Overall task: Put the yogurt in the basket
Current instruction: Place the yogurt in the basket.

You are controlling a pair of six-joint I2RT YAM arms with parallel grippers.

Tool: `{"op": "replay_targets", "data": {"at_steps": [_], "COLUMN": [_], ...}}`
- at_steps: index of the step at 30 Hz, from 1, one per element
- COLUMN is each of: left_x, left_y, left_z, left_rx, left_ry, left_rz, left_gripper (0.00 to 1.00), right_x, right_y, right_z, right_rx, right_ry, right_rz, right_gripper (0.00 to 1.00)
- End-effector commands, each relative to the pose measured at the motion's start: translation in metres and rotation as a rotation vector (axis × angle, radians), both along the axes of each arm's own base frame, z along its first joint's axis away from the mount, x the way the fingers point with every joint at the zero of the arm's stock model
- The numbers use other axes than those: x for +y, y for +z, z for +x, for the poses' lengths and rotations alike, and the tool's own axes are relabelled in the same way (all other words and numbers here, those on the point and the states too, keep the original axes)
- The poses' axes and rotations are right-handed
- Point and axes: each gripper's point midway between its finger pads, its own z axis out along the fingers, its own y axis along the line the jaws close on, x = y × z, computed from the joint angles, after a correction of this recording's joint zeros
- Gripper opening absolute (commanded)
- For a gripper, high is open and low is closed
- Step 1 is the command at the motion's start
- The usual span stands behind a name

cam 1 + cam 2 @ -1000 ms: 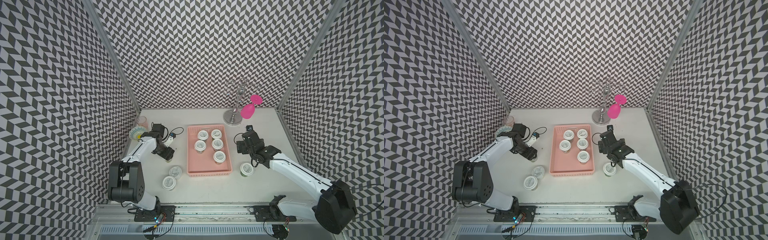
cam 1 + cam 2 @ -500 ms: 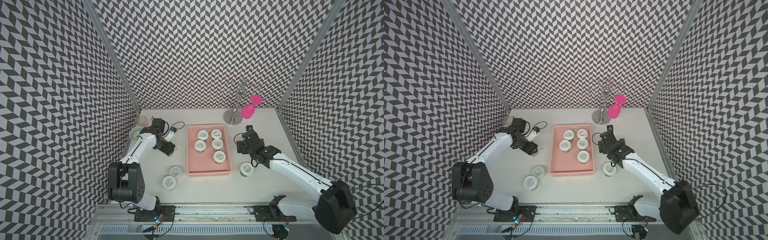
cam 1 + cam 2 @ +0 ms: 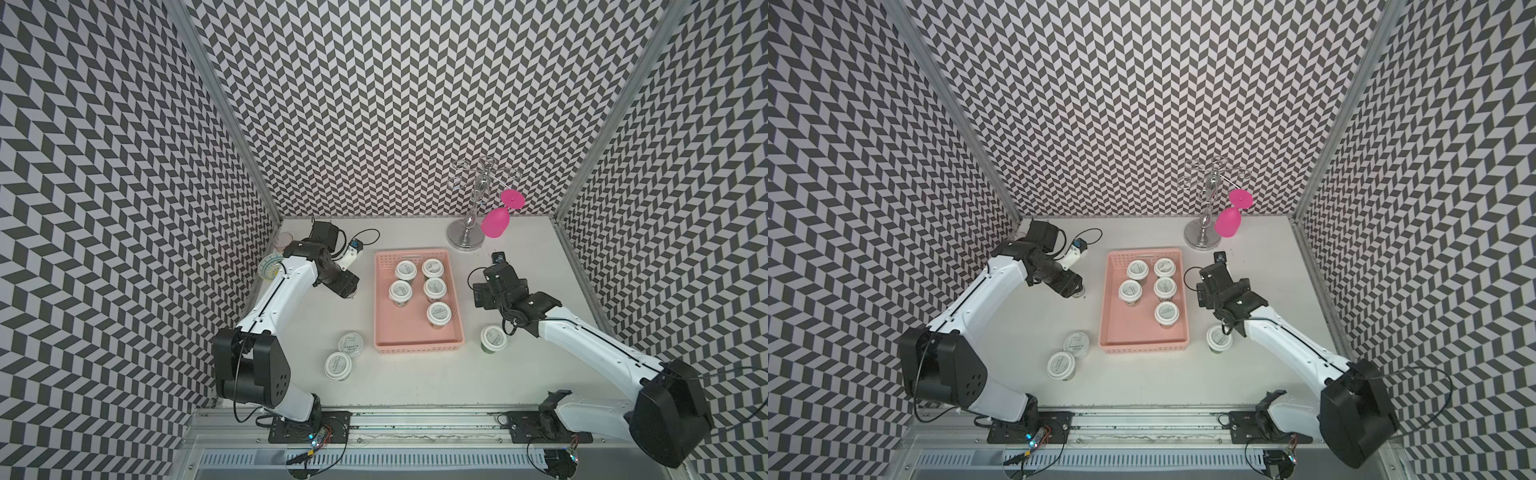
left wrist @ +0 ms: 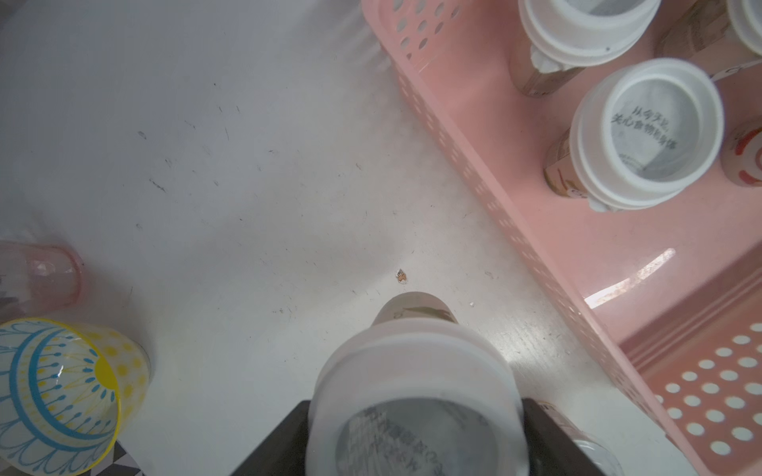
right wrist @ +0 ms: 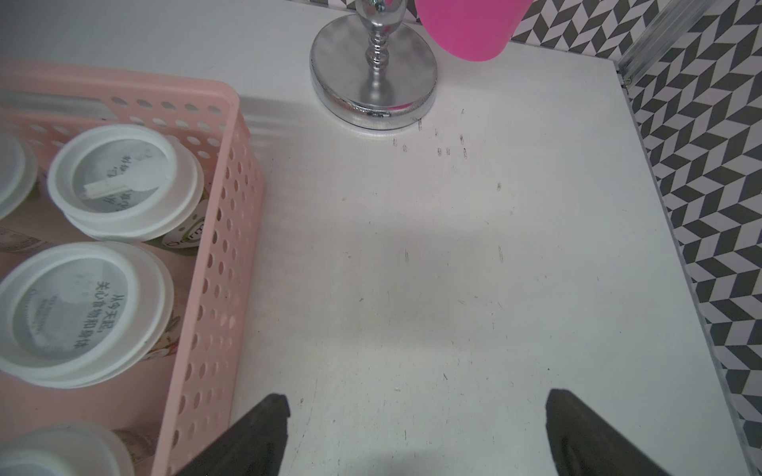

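Pink plastic basket point(image 3: 417, 348), mid-table point(image 3: 415, 386), perforated walls. It holds five cups point(image 3: 439, 313), all upright; the near end is bare.

Cup, held point(image 4: 412, 371): left of the basket, toward the far side. The left claw point(image 4: 416, 437) is clamped on it, gripping each side of its upper part. The base clears the table.

Cups, loose: a pair point(image 3: 337, 365) close together at near left of the basket, and a single point(image 3: 493, 337) at near right, just beside it.

Right claw point(image 5: 416, 399): jaws wide apart, empty, over bare table right of the basket.

Handling, judged: light, stiff-walled, smooth and probably slippery. The body tapers to a narrow base, so it is likely to tip when set down. The best hold is across the body just under the broad white lid, whose lip should stop a slide. Squeeze moderately, since the lid seal may be fragile. Lower it upright into the bare near end.
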Motion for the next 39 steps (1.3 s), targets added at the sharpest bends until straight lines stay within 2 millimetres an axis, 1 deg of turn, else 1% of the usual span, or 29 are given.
{"op": "replay_targets", "data": {"at_steps": [1,7,15,21,27,34,39], "left_x": [-0.015,-0.043,-0.083,-0.111,-0.133,-0.155,-0.168], "left_y": [0.017,0.033,0.04,0.03,0.02,0.002,-0.007], "left_z": [-0.006,-0.009,-0.017,-0.031,-0.045,-0.065,-0.069], "left_rx": [-0.003,-0.016,-0.005,0.028,0.058,0.098,0.111], "left_ry": [-0.027,-0.09,-0.191,-0.272,-0.338,-0.41,-0.442], "left_rz": [-0.036,-0.065,-0.085,-0.079,-0.072,-0.055,-0.047], "left_gripper": [0.76,0.76,0.76,0.76,0.76,0.77,0.77], "right_x": [-0.001,-0.001,-0.001,-0.001,-0.001,-0.002,-0.002], "right_y": [0.002,0.002,0.002,0.002,0.002,0.001,0.0], "right_z": [0.006,0.006,0.006,0.006,0.006,0.005,0.006], "right_rx": [-0.032,-0.031,-0.03,-0.03,-0.031,-0.028,-0.026], "right_ry": [-0.014,-0.014,-0.015,-0.015,-0.017,-0.019,-0.019], "right_rz": [0.002,-0.001,-0.002,-0.005,-0.004,-0.007,-0.008], "right_gripper": [1.0,0.99,1.0,0.99,1.0,1.0,1.0]}}
